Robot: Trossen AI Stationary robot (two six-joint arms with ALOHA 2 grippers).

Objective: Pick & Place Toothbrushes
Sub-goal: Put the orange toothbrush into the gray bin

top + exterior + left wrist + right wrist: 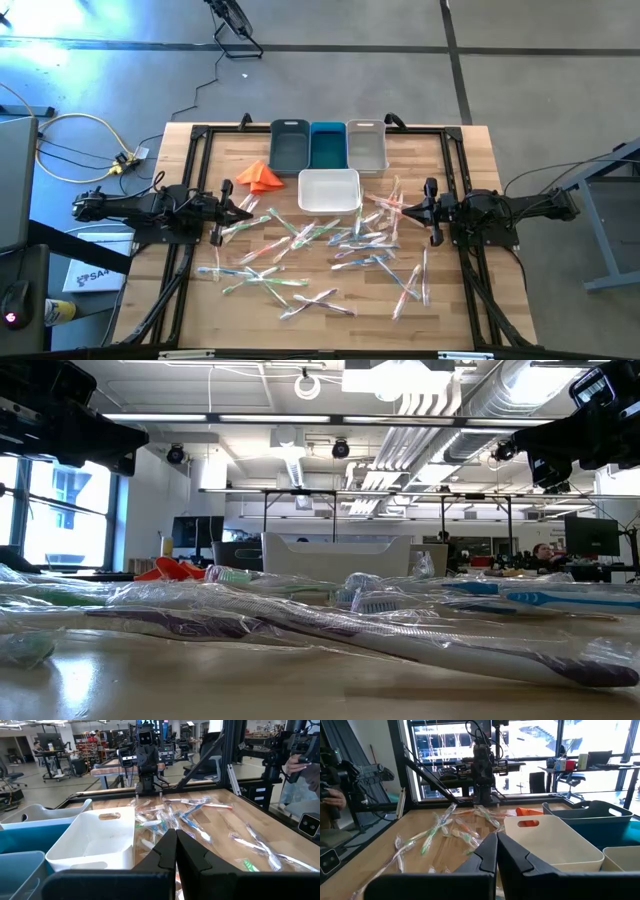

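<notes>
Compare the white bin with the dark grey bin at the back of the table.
The white bin stands alone, nearer the toothbrushes; the dark grey bin sits in the back row, touching the teal bin. The white bin looks wider than deep, the dark grey one narrower and longer. Both appear empty.

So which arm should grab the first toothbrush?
Probably the right. The right gripper sits beside the denser cluster of toothbrushes, with the white bin nearby. The left gripper has fewer near it. Both hover with fingers shut, holding nothing.
</notes>
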